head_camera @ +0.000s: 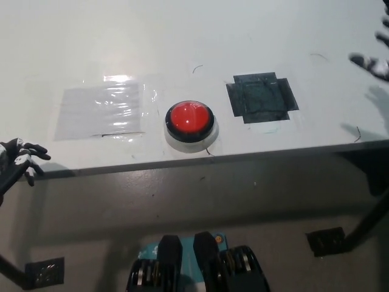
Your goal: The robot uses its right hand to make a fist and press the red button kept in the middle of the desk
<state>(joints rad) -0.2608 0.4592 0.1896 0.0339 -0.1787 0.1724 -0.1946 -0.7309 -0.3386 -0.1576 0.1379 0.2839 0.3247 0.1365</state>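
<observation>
Near the desk's (182,36) front edge, midway along it, sits the red button (189,118). Right hand (374,58) hovers at the far right edge, fingers apart, holding nothing; left hand (18,161) rests off the front-left corner, fingers spread

No readable text, label, brand, number or sign shows anywhere: none on the red button (190,118), the desk (182,42), the clear tape patch (103,109) or the black tape patch (261,97).
</observation>
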